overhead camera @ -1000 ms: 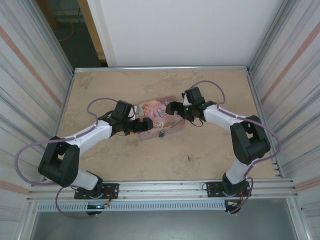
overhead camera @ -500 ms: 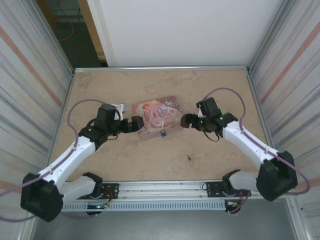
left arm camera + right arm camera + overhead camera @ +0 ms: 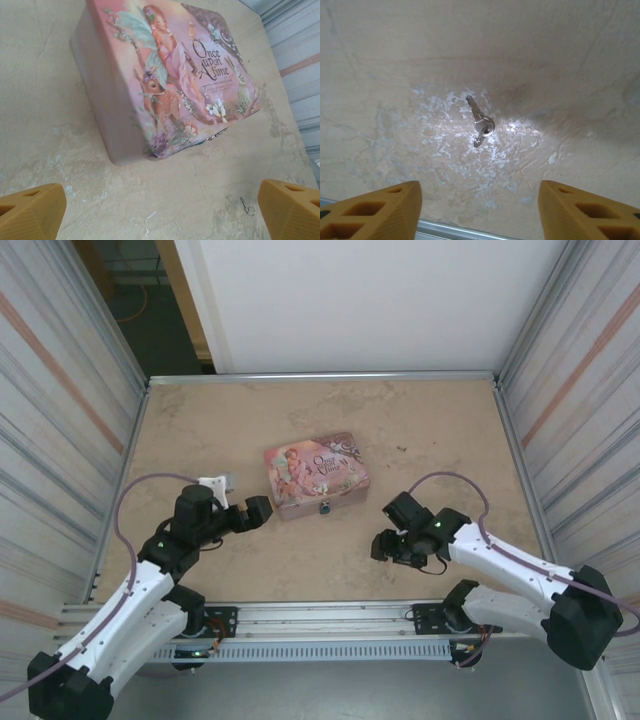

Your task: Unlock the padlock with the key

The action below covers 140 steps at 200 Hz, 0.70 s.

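Note:
The tiny blue-teal padlock [image 3: 325,507] hangs on the front wall of the pink illustrated tin [image 3: 315,475]. From the left wrist, just a teal sliver of the padlock [image 3: 200,143] peeks out under the tin's lid edge [image 3: 165,75]. The small silver key [image 3: 481,122] on its ring lies flat on the table, just ahead of my open right gripper [image 3: 480,215], which hovers over it near the front edge [image 3: 385,543]. The key [image 3: 246,206] is also a small shape beside the left gripper's right finger. My left gripper [image 3: 255,512] is open and empty, left of the tin and apart from it.
The tan table [image 3: 440,430] is walled by striped fabric curtains on both sides. An aluminium rail [image 3: 330,615] runs along the near edge, close behind the right gripper. A small white bracket sits on the left wrist.
Both grippers have drawn back from the tin toward the near edge. The right one swung down over the key; the left one moved left and nearer.

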{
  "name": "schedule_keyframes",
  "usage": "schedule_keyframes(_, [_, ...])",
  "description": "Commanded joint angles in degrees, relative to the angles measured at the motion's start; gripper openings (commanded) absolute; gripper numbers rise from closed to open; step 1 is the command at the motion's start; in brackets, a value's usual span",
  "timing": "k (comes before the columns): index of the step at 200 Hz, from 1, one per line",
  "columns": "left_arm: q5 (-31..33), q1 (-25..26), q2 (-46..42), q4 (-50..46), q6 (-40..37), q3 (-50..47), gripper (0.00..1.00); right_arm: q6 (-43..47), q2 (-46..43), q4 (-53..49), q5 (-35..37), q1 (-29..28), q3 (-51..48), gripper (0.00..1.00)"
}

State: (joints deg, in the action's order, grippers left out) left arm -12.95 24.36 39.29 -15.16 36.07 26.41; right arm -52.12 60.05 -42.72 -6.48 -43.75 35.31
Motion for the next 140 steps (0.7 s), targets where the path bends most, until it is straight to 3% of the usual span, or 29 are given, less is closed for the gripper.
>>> schedule_keyframes(1, [1.66,-0.37,-1.01,0.29,1.12,-0.4,0.99,-3.92,2.62,-0.76,-0.27,-1.05,0.57,0.55])
schedule_keyframes(64, [2.05,-0.37,-0.9,0.13,0.61,-0.83,0.99,-2.57,10.84,1.43,1.29,-1.17,3.7,0.39])
schedule_keyframes(140, [2.5,-0.37,-0.59,-0.05,0.4,-0.93,0.99,-1.6,17.07,4.38,0.59,-1.16,4.68,0.31])
